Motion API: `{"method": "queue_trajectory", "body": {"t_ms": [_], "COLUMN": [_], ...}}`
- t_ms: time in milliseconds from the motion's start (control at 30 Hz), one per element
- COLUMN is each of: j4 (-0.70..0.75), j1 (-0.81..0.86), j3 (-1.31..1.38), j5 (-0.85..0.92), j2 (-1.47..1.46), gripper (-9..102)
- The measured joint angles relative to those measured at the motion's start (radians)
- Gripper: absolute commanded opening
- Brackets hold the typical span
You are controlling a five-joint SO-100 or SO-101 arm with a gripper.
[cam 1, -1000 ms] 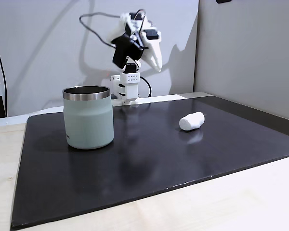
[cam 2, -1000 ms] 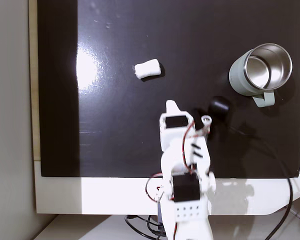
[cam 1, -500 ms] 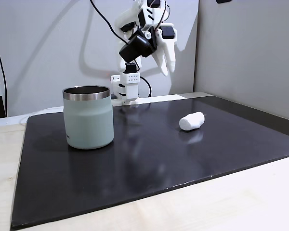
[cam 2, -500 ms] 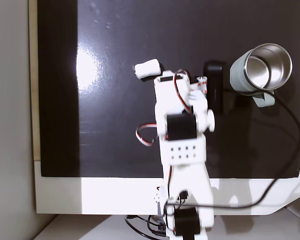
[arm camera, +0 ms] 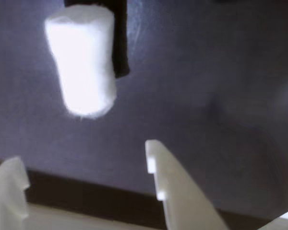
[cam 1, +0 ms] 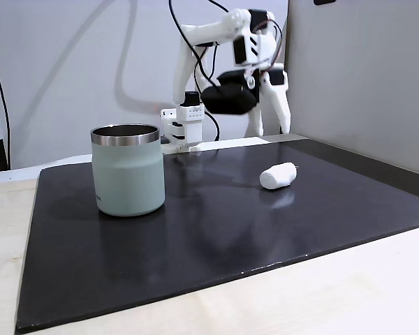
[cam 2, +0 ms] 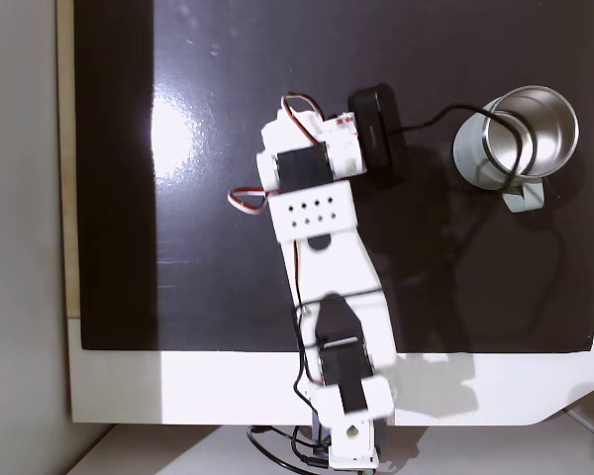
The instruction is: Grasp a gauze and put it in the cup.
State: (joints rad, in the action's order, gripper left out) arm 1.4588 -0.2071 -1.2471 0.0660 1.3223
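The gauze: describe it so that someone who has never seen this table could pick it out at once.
A large black mat covers most of the pale wooden table. In a fixed view from the side, the gauze lies on its side to the right of the mint-green cup, under the raised gripper. It is the small, soft white roll, far smaller than the cup.

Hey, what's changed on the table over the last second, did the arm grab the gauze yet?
Not yet. The arm unfolded from near its base and swung out over the mat, so the gripper now hangs above the gauze, fingers apart and empty. The gauze lies where it was on the black mat, and the cup has not moved.
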Motion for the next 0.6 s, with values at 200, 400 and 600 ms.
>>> {"method": "queue_trajectory", "body": {"t_ms": [200,400,600], "j4": [0.009,0.038,0.121], "j1": [0.0,0.002,-0.008], "j3": [0.106,0.244,0.459], "j5": [-0.008,-0.017,-0.012], "j2": [-0.173,-0.341,-0.528], "gripper": [29,29,29]}}
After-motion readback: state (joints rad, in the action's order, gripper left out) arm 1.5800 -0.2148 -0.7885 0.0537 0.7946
